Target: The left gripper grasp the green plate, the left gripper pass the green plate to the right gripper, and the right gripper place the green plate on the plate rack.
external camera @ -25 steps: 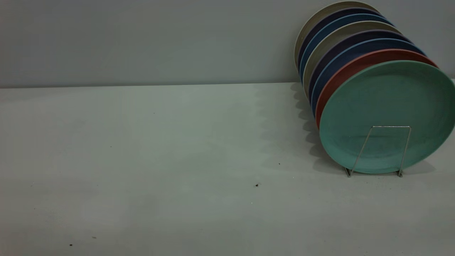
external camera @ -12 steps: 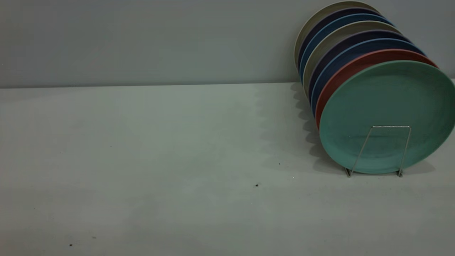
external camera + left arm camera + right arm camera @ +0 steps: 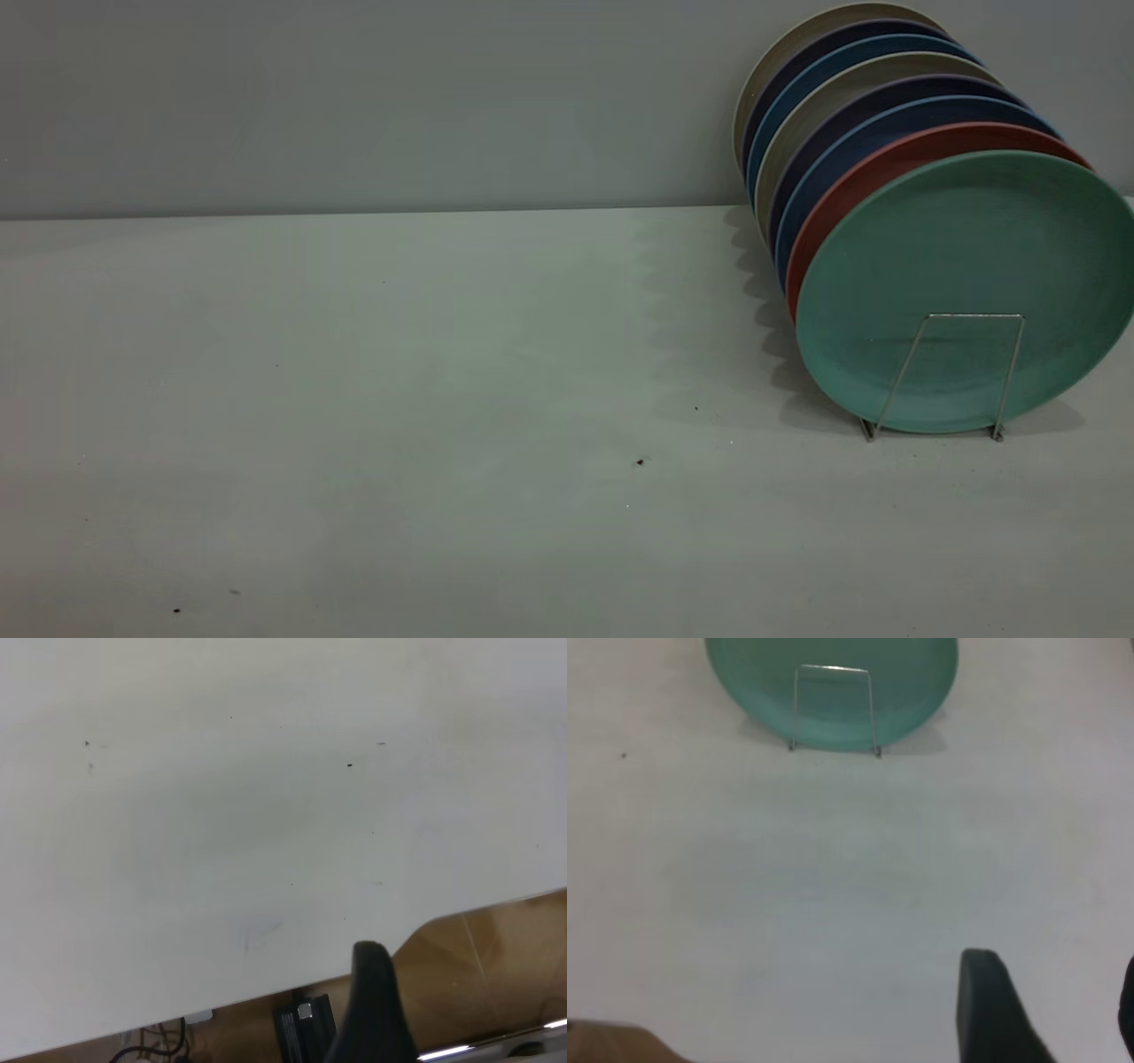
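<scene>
The green plate (image 3: 966, 257) stands upright in the front slot of the plate rack (image 3: 974, 315) at the table's far right, leaning on the plates behind it. It also shows in the right wrist view (image 3: 753, 682) behind the rack's wire loop (image 3: 833, 669). Neither arm shows in the exterior view. My right gripper (image 3: 1056, 970) is part open and empty, high over bare table some way in front of the rack. My left gripper (image 3: 469, 992) is open and empty at the table's edge; only one finger (image 3: 372, 992) shows.
Behind the green plate stand a salmon plate (image 3: 850, 177) and several dark blue and beige plates (image 3: 824, 80), all leaning the same way. The table edge (image 3: 266, 997) and wooden floor (image 3: 478, 966) show in the left wrist view.
</scene>
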You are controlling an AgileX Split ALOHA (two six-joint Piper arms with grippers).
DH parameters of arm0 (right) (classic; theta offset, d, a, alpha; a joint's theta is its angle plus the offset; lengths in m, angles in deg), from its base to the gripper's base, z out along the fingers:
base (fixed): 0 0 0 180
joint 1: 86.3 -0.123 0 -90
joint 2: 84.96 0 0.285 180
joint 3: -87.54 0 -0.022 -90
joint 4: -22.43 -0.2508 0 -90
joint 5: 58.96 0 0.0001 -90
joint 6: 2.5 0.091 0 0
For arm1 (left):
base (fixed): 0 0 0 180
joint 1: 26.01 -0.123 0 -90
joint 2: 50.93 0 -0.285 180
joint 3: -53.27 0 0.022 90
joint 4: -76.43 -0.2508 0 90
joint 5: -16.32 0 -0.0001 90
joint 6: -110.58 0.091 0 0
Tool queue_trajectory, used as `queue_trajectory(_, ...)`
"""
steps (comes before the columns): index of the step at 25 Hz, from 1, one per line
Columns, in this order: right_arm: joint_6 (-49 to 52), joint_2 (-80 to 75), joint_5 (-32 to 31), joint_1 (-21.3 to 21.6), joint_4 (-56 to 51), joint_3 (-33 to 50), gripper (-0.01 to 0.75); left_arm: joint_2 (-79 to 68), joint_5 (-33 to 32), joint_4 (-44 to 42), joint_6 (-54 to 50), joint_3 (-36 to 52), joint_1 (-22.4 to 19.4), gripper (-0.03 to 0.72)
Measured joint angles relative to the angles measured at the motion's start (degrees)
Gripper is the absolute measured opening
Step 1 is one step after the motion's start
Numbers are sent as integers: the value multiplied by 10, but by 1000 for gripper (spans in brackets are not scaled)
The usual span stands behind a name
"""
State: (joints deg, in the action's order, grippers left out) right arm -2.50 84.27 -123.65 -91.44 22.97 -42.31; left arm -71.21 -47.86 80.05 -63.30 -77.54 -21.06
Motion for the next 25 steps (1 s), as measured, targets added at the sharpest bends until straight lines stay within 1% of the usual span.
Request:
queue_trajectory(6,0,39,-3,1,0,0,367,28,-2,1,1,0,-1,590)
queue_trajectory(12,0,39,-3,2,-1,0,367,103,-4,1,1,0,-35,590)
queue_trajectory(15,0,39,-3,2,-1,0,363,135,-10,1,1,0,-30,590)
queue_trajectory(18,0,39,-3,2,-1,0,356,138,-11,2,1,0,-23,590)
queue_trajectory(25,0,39,-3,2,-2,0,325,138,-11,2,1,0,-23,590)
